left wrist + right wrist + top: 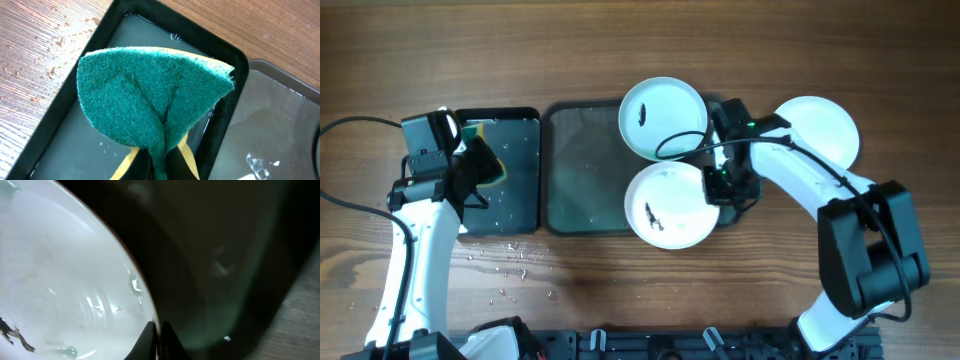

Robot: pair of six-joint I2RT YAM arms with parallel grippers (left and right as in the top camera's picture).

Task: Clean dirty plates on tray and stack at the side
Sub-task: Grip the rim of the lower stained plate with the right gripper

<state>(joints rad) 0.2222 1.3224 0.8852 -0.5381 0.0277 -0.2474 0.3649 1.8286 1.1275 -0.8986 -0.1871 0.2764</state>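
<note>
Your right gripper (159, 342) is pinched on the rim of the near plate (670, 205), smudged, on the grey-green tray (580, 170). A second plate (663, 118) sits just behind it, and a third plate (817, 130) is off to the right on the wooden desk (620, 50): three plates. Your left gripper (159, 171) is clamped on one green sponge (150, 95) over the wet black tray (515, 200). Droplets (510, 265) speckle the wood.
</note>
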